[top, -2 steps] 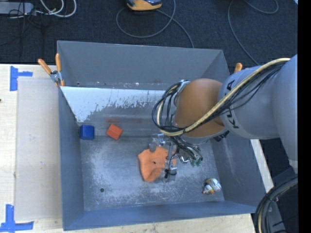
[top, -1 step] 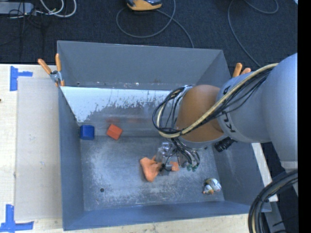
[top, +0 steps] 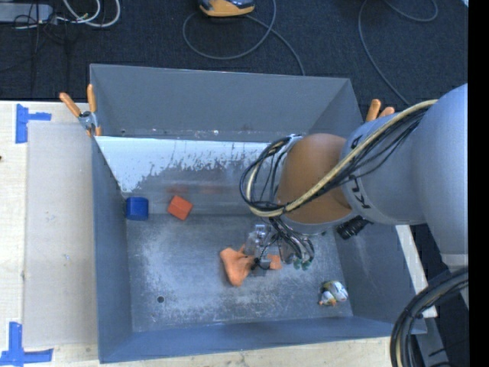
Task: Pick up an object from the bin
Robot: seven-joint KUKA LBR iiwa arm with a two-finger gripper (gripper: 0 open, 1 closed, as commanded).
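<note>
Camera view, from above and somewhat to one side. The arm (top: 428, 174) enters from the right, its wrist carrying a rounded orange cover (top: 313, 178) and loops of black cable (top: 258, 180). The gripper (top: 263, 257) is lowered to the floor of the grey metal bin (top: 221, 113), slightly right of the floor's centre. Its tip meets the right end of an orange lumpy object (top: 234, 266), which lies on the floor just left of the gripper. The wrist and cables crowd the tip, so it cannot be told whether the jaws are apart, together or closed on the object. A blue block (top: 137, 208) and an orange block (top: 179, 207) lie near each other at the foot of the back wall, well to the left. A small pale mottled object (top: 332, 293) rests near the front right corner, apart from the gripper.
</note>
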